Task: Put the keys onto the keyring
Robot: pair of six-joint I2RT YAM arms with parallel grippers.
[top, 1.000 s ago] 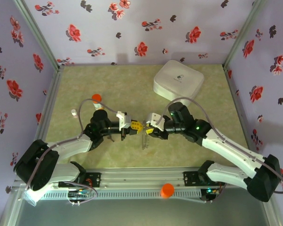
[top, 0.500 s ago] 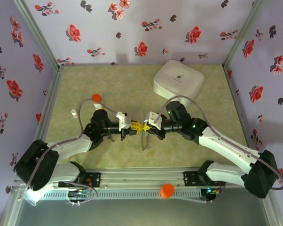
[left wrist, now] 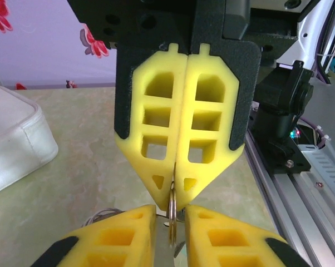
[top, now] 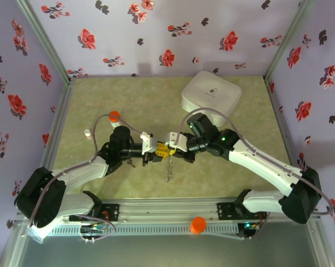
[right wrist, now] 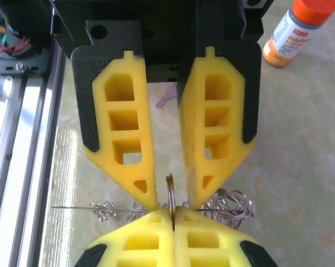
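A thin ring (right wrist: 170, 186), edge-on, is pinched in the shut pads of the right pincer (right wrist: 173, 214); the keyring (right wrist: 230, 203) chain trails just under its tips. The left pincer (right wrist: 171, 201) faces it, narrowly parted, 1 pad each side, not gripping. I'd call this steadying the ring; next the left pincer closes on it and the right one opens, passing it over. The left wrist view adds a white box (left wrist: 11, 139) beside the right pincer.

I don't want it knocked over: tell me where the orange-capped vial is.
The orange-capped vial stands on the left half of the table, just beyond the left arm, in the top view; the right wrist view has it top right.
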